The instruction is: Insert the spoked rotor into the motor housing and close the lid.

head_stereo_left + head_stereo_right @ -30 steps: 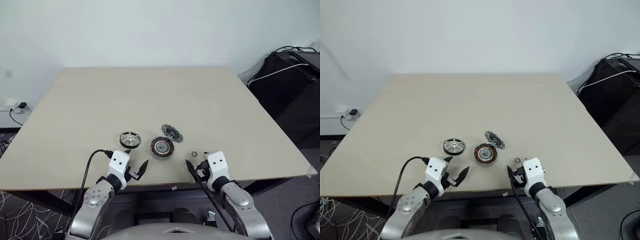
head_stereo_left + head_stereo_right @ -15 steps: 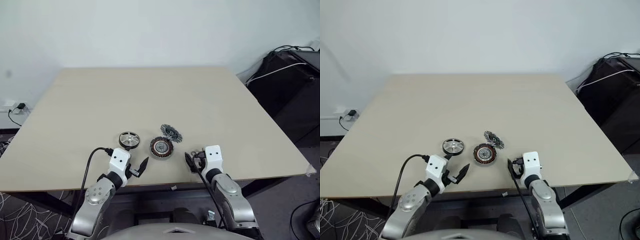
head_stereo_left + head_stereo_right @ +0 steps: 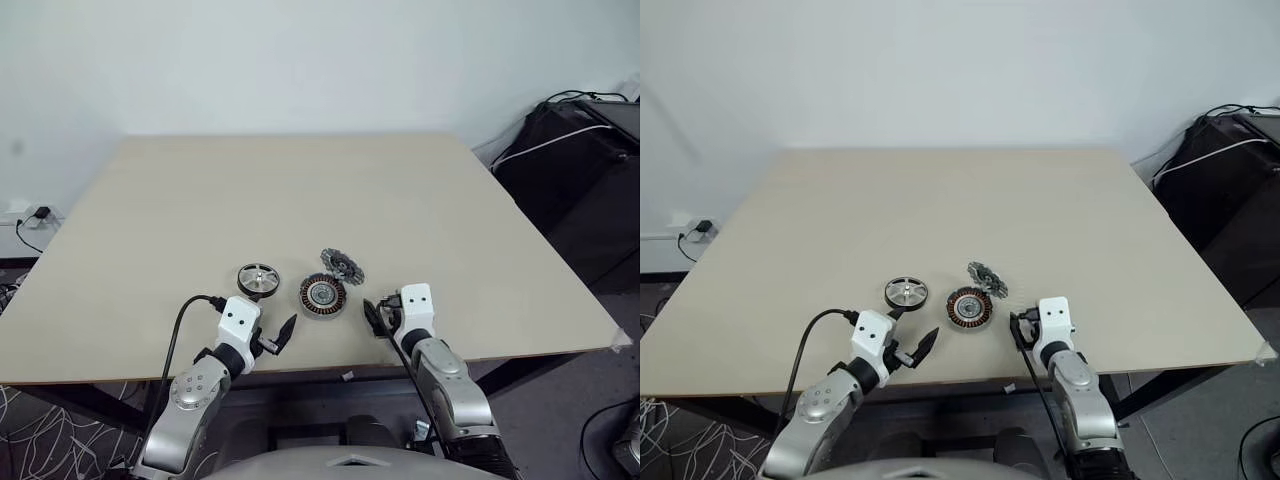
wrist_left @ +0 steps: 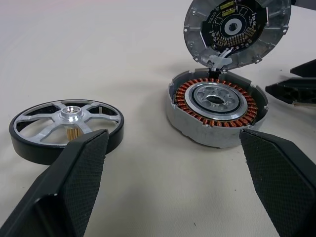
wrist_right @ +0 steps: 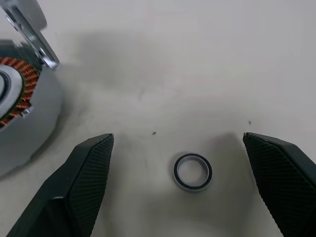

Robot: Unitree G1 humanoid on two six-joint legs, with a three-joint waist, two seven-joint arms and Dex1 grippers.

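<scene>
While both arms hang over the near edge of the tabletop (image 3: 200, 200), neither is holding anything. The left gripper (image 3: 274, 325) has its fingers (image 4: 74, 182) spread wide apart, empty, and sits just on the near side of the spoked rotor (image 3: 258, 279). Same for the right gripper (image 3: 378, 312): fingers (image 5: 86, 177) wide apart, nothing between them except a tiny metal ring (image 5: 192, 172) lying flat on the tabletop just ahead of the tips, not touched.

A bit further out, the three main parts sit in a loose row near the front edge. The spoked rotor lies flat on the left, shiny face and hub pointing up, with clear space between it and the motor housing (image 3: 323, 294). The housing sits roughly midway between the two grippers, open side up, so you can see the copper windings around the silvery centre. The lid (image 3: 342, 265) is right behind it on the far-right side, tipped up on edge and leaning at the housing's rim, its circuit-board side facing the robot. Looks like it touches the rim, but I can't say for sure.

Nothing blocks the way from either gripper to the parts. Past them the tabletop is bare up to the white wall, and off to the right there's some dark gear with cables (image 3: 580, 130).
</scene>
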